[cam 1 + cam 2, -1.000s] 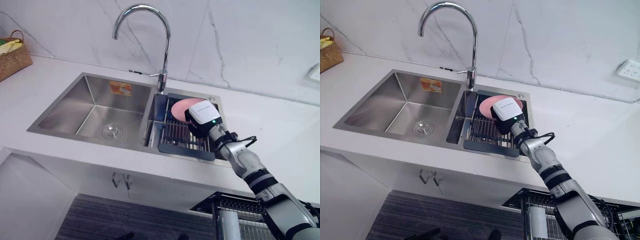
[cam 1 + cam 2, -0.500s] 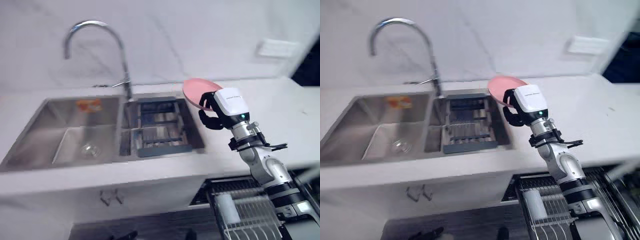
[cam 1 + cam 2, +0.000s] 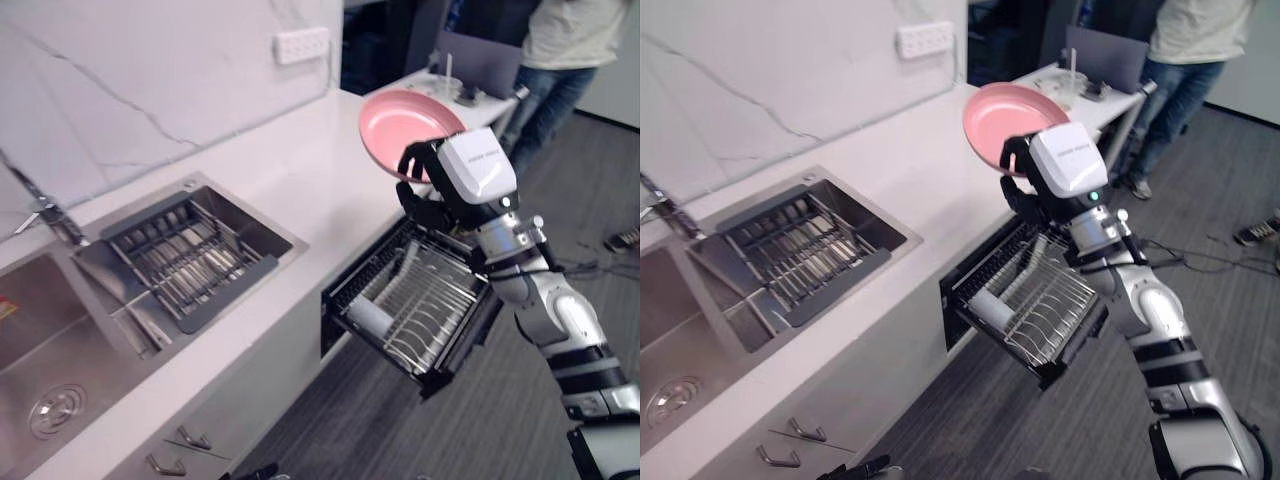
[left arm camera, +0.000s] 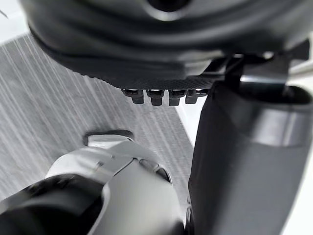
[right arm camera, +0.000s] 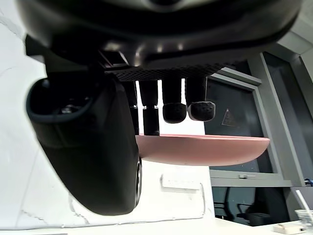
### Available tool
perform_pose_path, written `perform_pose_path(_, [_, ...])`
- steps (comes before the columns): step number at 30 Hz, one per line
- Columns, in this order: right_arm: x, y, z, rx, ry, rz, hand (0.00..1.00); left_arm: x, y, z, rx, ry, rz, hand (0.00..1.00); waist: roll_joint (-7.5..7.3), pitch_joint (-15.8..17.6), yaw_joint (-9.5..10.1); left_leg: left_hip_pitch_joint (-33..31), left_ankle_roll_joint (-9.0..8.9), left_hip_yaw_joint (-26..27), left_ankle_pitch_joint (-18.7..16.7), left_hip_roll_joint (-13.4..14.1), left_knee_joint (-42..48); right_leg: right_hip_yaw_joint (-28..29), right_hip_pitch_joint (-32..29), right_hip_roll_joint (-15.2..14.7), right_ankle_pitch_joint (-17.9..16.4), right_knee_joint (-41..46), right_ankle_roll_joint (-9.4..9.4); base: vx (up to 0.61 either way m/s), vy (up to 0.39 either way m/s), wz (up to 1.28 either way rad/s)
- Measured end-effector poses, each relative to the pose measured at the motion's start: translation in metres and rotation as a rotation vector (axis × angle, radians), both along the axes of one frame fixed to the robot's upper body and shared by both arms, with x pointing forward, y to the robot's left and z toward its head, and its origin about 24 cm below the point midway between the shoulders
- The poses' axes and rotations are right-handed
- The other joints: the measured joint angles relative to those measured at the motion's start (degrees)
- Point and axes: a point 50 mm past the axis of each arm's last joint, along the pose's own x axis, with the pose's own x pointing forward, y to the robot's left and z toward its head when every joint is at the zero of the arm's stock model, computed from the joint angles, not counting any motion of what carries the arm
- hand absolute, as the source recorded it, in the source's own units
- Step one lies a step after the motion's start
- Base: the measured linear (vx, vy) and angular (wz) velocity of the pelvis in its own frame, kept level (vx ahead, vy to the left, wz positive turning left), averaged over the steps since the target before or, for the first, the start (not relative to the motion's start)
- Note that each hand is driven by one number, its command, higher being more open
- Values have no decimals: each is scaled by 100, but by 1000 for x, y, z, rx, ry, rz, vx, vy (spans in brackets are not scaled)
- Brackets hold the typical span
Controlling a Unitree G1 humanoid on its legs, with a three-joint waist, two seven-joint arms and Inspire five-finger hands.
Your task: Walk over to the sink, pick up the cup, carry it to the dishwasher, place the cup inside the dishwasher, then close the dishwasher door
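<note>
There is a clear cup on the small table; what I hold is a pink plate (image 3: 405, 128). My right hand (image 3: 424, 200) is shut on its rim and keeps it tilted, raised above the counter's edge and the open dishwasher (image 3: 420, 300). In the right wrist view the fingers (image 5: 199, 109) curl over the plate (image 5: 205, 150) while the thumb (image 5: 93, 142) presses from the other side. The dishwasher's wire rack (image 3: 1040, 295) is pulled out, with a white cylinder (image 3: 990, 305) lying in it. My left hand (image 4: 161, 95) hangs idle over the grey floor, fingers relaxed.
The sink (image 3: 40, 350) and its dark drain rack (image 3: 185, 258) lie at the left in the white counter (image 3: 300, 170). A person (image 3: 565, 50) stands at the far right by a small table (image 3: 470, 95) with items. Grey floor spreads below the dishwasher.
The right hand has lifted the pink plate out of the sink's drain rack and carried it rightwards. The camera has swung from the sink towards the open dishwasher.
</note>
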Motion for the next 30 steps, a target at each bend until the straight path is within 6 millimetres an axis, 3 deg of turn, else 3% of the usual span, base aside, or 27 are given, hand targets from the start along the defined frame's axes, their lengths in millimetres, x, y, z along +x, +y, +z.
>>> perform_pose_path(3, [7, -5, -9, -8, 76, -43, 0, 3, 1, 1, -8, 18, -4, 100, -28, 7, 13, -114, -150, -227, 205, 96, -21, -25, 198, 247, 164, -627, 270, -72, -205, -19])
perform_pose_path(6, [10, -11, -14, 5, 111, -68, 0, 15, 1, 3, -8, 9, -16, 100, -91, 37, -27, -399, -288, -330, 435, 213, -88, -15, 70, 464, 255, -929, 406, -100, -202, -2])
perform_pose_path(14, [18, -30, -31, 43, 185, -174, 0, 41, -16, 6, -45, -14, 21, 100, -200, 397, -123, -659, -477, -578, 1310, 101, -1101, -141, -427, 627, 499, -1077, 152, -132, -99, 9])
perform_pose_path(20, [22, -36, -40, 101, 214, -198, 0, 53, -19, 9, -59, -46, 48, 100, -134, 639, -86, -860, -386, -813, 1803, -64, -1589, -387, -711, 590, 557, -1072, 106, -59, 23, 24])
perform_pose_path(27, [46, -30, -3, 143, 156, -221, 0, 83, -23, 20, -89, -154, 82, 100, 78, 1425, -20, -1320, -246, -1002, 2102, -214, -1811, -397, -1244, 547, 783, -1112, 67, -39, 60, 2])
perform_pose_path(30, [52, -30, 6, 177, 156, -227, 0, 90, -25, 22, -95, -180, 84, 100, 151, 1538, 36, -1507, -199, -1127, 2136, -292, -1823, -410, -1391, 510, 848, -1158, 76, 0, 61, 6])
